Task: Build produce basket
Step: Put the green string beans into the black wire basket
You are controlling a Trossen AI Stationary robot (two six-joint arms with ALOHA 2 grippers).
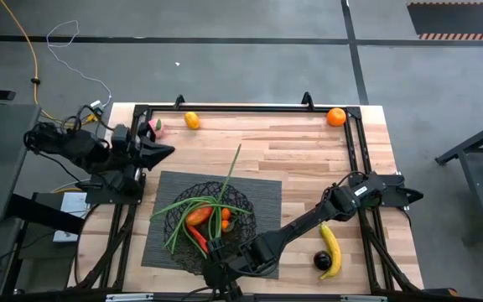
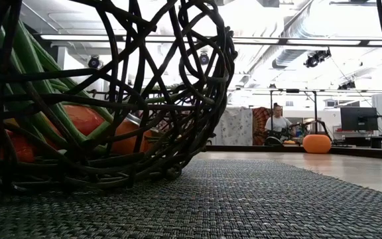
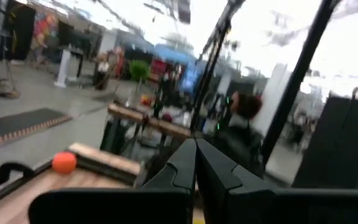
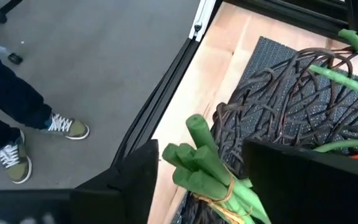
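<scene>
The black wire basket (image 1: 208,220) stands on the dark ribbed mat (image 1: 262,195) and fills the left of the low view as basket (image 2: 105,86). Inside lie an orange (image 1: 198,215), a red pepper (image 1: 199,239) and the long green beans (image 1: 225,189), whose tips stick out over the far rim. The beans' tied stem end (image 4: 197,168) rests on the basket's near rim. My right gripper (image 1: 215,250) is open, with one finger on each side of that stem end (image 4: 201,180). My left gripper (image 1: 166,151) is shut and moves at the table's left edge (image 3: 196,163). My right gripper comes at the beans' tied stem end (image 4: 191,158) slanting down from the right. One finger (image 4: 135,180) and the other finger (image 4: 291,180) flank the bundle. I cannot tell whether either finger touches it. The bundle lies on the basket rim (image 4: 253,106).
On the bare wood lie a pink peach (image 1: 153,127) and a lemon (image 1: 191,120) at the far left, an orange (image 1: 335,117) at the far right, and a banana (image 1: 331,250) with a dark round fruit (image 1: 321,262) near right. A person's legs (image 4: 17,124) stand beyond the near edge.
</scene>
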